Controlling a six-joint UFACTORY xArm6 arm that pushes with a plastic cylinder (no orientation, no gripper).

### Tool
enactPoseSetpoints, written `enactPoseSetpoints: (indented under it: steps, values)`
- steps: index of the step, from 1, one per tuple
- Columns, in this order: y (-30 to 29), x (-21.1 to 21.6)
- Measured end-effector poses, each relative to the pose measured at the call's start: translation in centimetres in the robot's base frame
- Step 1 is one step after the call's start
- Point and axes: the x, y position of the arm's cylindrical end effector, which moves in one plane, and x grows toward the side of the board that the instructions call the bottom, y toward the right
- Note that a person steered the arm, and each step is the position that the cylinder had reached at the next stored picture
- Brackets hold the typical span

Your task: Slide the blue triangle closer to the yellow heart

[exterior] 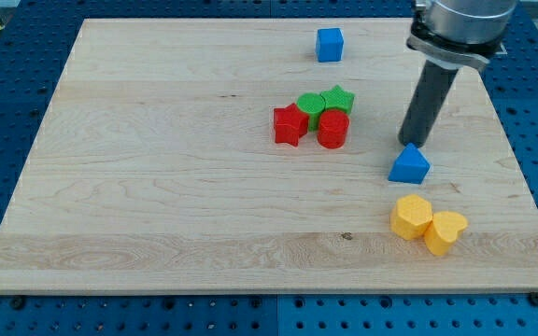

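Note:
The blue triangle (409,165) lies on the wooden board (157,187) at the view's right. My tip (407,143) stands just above the triangle's top edge, touching or nearly touching it. The yellow heart (445,231) lies below and slightly right of the triangle, near the board's bottom right. A second yellow block (410,217), roughly hexagonal, sits against the heart's left side, between the triangle and the heart.
A red star (290,124), a red cylinder (332,129), a green cylinder (311,105) and a green star (339,98) cluster at the board's middle. A blue cube (330,44) sits near the top edge. The arm's body (460,23) hangs over the top right.

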Motion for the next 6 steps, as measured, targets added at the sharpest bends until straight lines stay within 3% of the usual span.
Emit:
enactPoseSetpoints:
  steps: [6]
  values:
    - [-7.0, 3.7]
